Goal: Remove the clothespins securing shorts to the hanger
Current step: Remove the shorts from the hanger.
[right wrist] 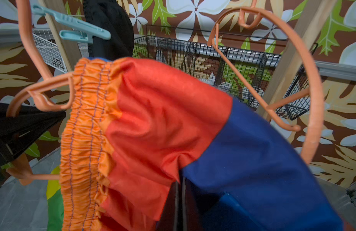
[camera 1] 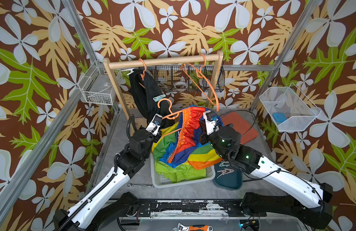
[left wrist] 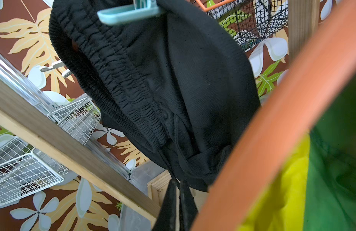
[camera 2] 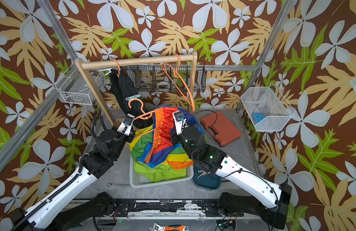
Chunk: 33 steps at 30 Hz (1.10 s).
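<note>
Left gripper [left wrist: 178, 206]: fingers together, clamped on the orange hanger [camera 1: 170, 116].
Right gripper [right wrist: 179, 204]: fingers shut on the coloured shorts [right wrist: 163, 120].
Technique: we hold the hanger steady and pull gently.
Clothespin [camera 1: 158, 98]: teal, on the black shorts [camera 1: 147, 90], far left.
Clearance: rack post [camera 1: 218, 64] close far right; room near, over the basket [camera 1: 183, 183].

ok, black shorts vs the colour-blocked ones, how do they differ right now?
Black shorts hang on a rail hanger hooked over the wooden rail. The colour-blocked shorts sit on a loose hanger off the rail, trailing into the white basket. Black shorts carry a teal clothespin in plain view; none shows on the colour-blocked shorts. Both have gathered elastic waists.
</note>
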### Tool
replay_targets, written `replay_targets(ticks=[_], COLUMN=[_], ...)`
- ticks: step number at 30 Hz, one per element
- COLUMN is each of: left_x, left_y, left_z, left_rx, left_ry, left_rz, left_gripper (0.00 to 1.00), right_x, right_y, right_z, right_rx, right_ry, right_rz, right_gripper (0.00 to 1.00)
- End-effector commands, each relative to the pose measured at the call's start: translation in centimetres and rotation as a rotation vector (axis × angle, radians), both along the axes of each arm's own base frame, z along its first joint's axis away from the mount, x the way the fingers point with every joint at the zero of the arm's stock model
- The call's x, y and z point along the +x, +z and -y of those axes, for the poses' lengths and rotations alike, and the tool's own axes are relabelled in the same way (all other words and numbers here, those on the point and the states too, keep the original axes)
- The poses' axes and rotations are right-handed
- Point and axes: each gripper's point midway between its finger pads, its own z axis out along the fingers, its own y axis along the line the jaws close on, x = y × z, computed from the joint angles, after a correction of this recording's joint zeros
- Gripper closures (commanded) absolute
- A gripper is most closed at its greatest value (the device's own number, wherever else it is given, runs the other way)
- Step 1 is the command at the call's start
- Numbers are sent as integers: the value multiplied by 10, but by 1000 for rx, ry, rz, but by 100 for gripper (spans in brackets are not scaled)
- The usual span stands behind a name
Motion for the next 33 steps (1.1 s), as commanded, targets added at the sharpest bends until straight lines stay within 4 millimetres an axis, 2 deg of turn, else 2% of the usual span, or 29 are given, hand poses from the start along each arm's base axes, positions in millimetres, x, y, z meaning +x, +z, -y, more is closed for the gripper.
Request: replay_targets(ticks=[1, 5, 8, 9, 10, 11, 13, 16, 20, 27, 33], left_x=[2, 1, 1, 1, 1, 1, 0, -1, -3, -3, -2], left_y=[11, 12, 12, 12, 12, 13, 14, 15, 17, 18, 17], left_z=[-2, -4, -4, -4, -5, -5, -6, -8, -9, -11, -11], left_rx=[-43, -40, -40, -40, -39, -38, -40, -37, -39, -34, -29], left_ry=[19, 28, 28, 28, 30, 32, 34, 39, 42, 49, 52], left_rz=[40, 42, 42, 42, 43, 44, 48, 52, 57, 62, 62], left_gripper=[100, 100, 100, 100, 100, 100, 100, 100, 100, 100, 100], right_x=[-3, -4, -6, -6, -8, -9, -9, 2, 17, 17, 16], right_y=[14, 19, 18, 17, 17, 17, 17, 8, -14, -33, -41], right_z=[21, 52, 67, 69, 70, 71, 75, 90, 107, 67, 55], right_rx=[1, 0, 1, -9, -16, -17, -5, 44, 75, 102, 96], right_ry=[-58, -116, -133, -131, -129, -124, -106, -78, -52, 165, 244], right_rz=[31, 38, 39, 36, 38, 40, 31, -34, -115, -182, -199], right_gripper=[100, 100, 100, 90, 67, 50, 35, 31, 30, 29, 29])
